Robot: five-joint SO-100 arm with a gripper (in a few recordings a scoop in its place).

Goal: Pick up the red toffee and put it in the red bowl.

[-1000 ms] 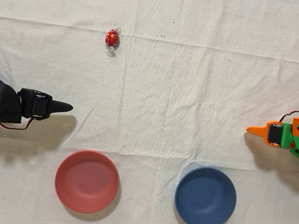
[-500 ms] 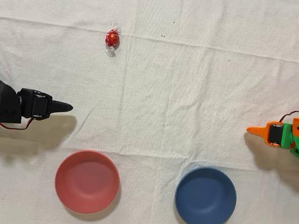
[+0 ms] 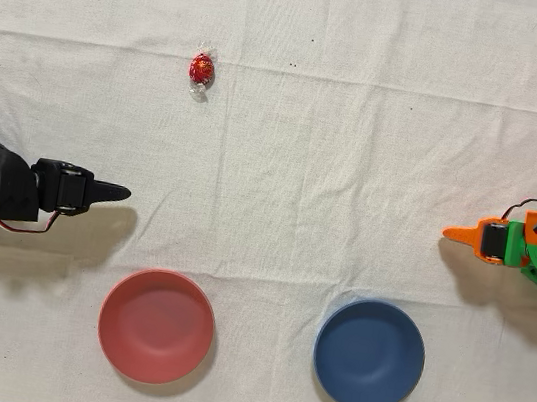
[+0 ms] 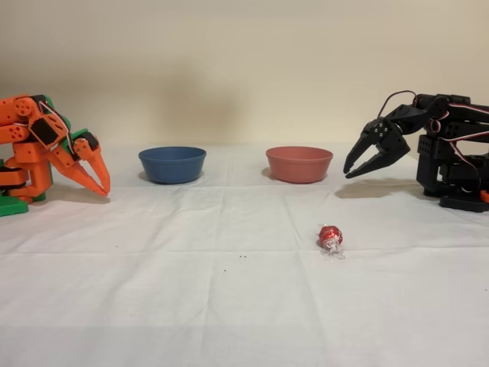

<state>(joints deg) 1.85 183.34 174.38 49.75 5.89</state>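
Your black arm's fingers (image 4: pixel 353 170) hang slightly parted and hold nothing. The red toffee (image 3: pixel 200 69) lies on the counter (image 3: pixel 353 173), well apart from them; the red bowl (image 3: pixel 156 326) sits nearer, on their other side. Close off-centre and the round, shiny foil may squirt away. No writing is readable.
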